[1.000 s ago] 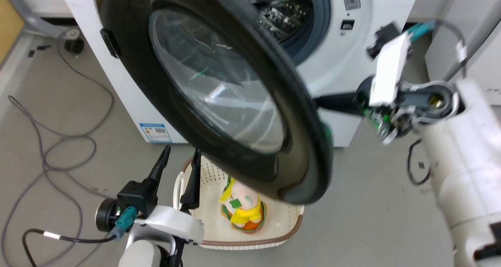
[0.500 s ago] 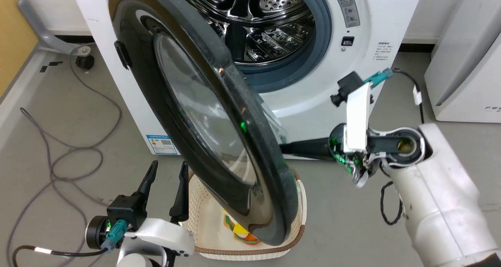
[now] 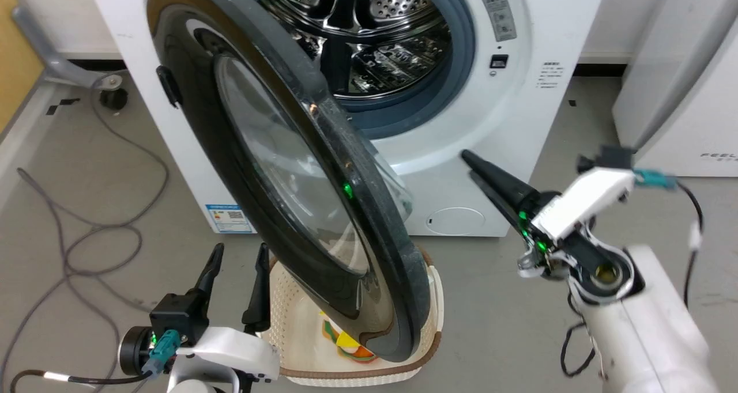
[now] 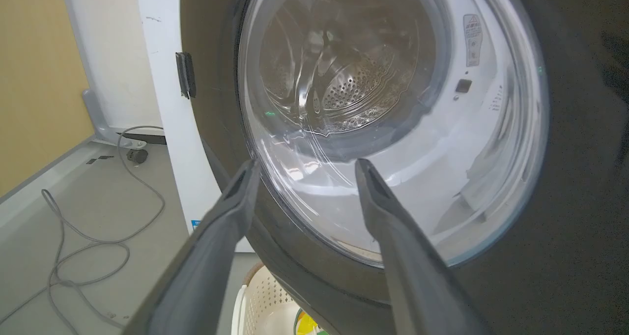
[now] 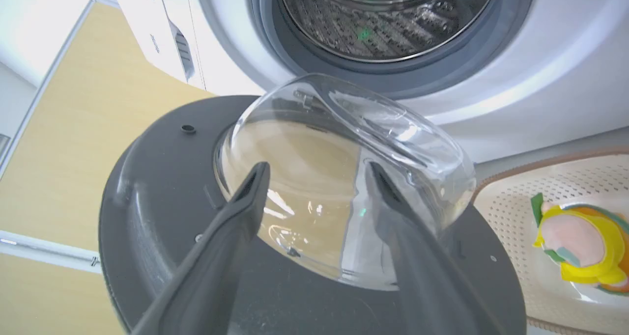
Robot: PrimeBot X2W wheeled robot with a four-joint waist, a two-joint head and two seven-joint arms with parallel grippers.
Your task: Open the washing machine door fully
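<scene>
Floor, far left: a grey cable lies in loose loops.

Left gripper: low in the head view, fingers upright and spread wide, nothing between them. It is just beside the door's outer face but not touching it. Its wrist view looks through the glass into the machine.

Washing machine door: partly open, hinged at the left of the washing machine. The free edge is swung out toward the camera. In the head view its lower rim overlaps a cream basket standing on the floor in front of the machine. A yellow and orange toy lies in the basket.

Steel drum: exposed inside a grey-blue gasket.

Right gripper: right of the door and clear of its edge, pincer spread and empty. Its fingers point at the door's inner side and the bulging glass bowl.

Far right: a white appliance.
</scene>
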